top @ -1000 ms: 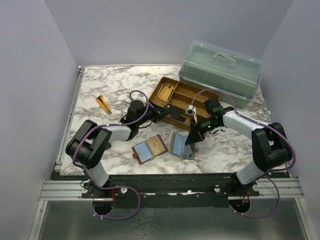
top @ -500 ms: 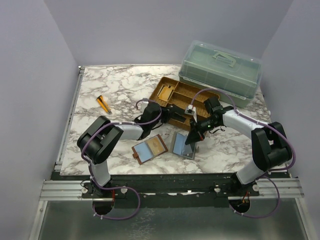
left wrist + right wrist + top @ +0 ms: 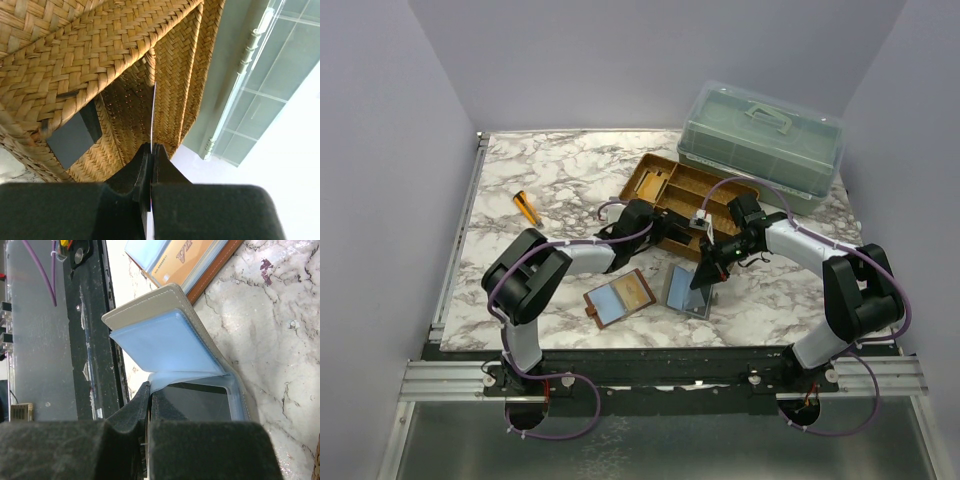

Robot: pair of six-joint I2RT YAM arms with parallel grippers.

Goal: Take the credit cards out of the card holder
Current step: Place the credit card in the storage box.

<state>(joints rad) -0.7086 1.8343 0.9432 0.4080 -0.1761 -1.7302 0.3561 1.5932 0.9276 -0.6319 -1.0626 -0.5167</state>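
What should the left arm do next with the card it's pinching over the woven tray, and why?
Probably ease down and open the left fingers: the card hangs edge-on over a compartment of the woven tray, pinched by its near end, so releasing should drop it in.

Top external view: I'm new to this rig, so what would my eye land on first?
The left pincer is shut on a thin card over the woven tray, while the right pincer pinches a sleeve of the blue-grey folder. The open card holder lies just left of that folder, and a big lidded box fills the far right corner.
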